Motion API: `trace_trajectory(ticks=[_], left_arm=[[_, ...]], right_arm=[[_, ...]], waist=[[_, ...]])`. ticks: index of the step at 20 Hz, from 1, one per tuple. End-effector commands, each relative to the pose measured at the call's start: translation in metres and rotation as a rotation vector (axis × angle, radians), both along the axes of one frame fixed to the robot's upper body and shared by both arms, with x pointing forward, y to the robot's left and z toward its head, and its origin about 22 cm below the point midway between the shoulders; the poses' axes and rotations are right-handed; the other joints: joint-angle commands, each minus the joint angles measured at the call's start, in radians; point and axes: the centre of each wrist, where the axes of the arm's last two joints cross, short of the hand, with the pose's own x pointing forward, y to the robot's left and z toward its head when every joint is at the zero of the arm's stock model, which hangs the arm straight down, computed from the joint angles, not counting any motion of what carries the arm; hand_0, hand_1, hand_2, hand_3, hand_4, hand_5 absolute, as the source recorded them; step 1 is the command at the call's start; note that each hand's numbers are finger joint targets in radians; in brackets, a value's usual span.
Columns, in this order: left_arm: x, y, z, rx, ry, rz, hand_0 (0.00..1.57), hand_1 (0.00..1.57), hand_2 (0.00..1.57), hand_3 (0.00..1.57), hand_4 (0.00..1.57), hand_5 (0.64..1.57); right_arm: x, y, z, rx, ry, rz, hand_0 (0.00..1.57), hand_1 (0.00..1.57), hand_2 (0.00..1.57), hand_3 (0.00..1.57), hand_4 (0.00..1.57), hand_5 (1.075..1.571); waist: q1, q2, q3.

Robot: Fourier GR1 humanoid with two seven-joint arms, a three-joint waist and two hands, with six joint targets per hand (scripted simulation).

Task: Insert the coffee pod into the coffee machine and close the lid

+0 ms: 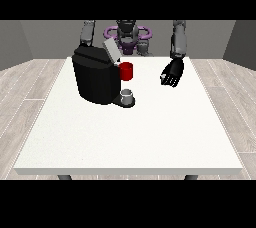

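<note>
Robot hand at the view's right: the robot hand (pixel 172 73) hung over the far right part of the table, palm side turned toward the machine, its fingers apart and relaxed, slightly bent downward, holding nothing.
Robot hand at the view's left: hidden behind the coffee machine; only the arm above it showed, so I cannot tell how its fingers lay.
Coffee machine: the black coffee machine (pixel 96 78) stood on the table well to the view's left of the visible robot hand, a little nearer the camera than that hand.
Lid: the grey lid (pixel 111 50) was raised, tilted up at the machine's top, higher in the view than the visible robot hand and well apart from it.
Red thing at the machine: a red thing at the machine (pixel 126 71) sat at the machine's side facing the visible robot hand, about level with that hand, with bare table between them.
Grey thing: a small grey thing (pixel 128 95) stood on the machine's base below the red one, nearer the camera than the visible robot hand; I cannot tell whether it was the coffee pod.
Table: the white table (pixel 150 137) carried the machine; the visible robot hand was above its far right part.
</note>
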Motion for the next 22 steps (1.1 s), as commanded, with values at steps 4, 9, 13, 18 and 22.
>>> trace_trajectory(ticks=[4,9,13,18,22], left_arm=[[-0.004,-0.004,-0.022,0.034,0.062,-0.046,0.87,0.87,1.02,0.92,0.41,1.571],[0.008,-0.015,-0.011,-0.001,0.037,-0.082,1.19,1.19,1.29,1.22,0.51,1.571],[0.023,-0.022,0.01,-0.153,-0.028,-0.085,1.43,1.43,1.42,1.35,0.49,1.571],[0.035,-0.045,0.031,-0.18,0.081,-0.164,1.41,1.41,1.4,1.31,0.51,1.571],[0.049,-0.06,0.062,-0.168,0.107,-0.183,1.4,1.4,1.39,1.33,0.54,1.571]], right_arm=[[-0.007,-0.003,-0.02,-0.067,0.042,-0.066,0.0,0.0,0.0,0.0,0.0,1.571],[-0.006,-0.003,-0.03,-0.071,0.087,-0.088,0.0,0.0,0.0,0.0,0.0,1.571],[-0.011,-0.001,-0.034,-0.095,0.069,-0.06,0.0,0.0,0.0,0.0,0.0,1.571],[-0.01,-0.022,-0.052,-0.094,0.12,-0.121,0.0,0.0,0.0,0.0,0.0,1.571],[-0.015,-0.011,-0.056,-0.076,0.158,-0.089,0.0,0.0,0.0,0.0,0.0,1.571]], waist=[[0.022,-0.026,-0.0008],[0.037,-0.062,-0.0007],[0.014,-0.046,-0.0009],[0.067,-0.122,0.0],[0.047,-0.18,-0.0001]])
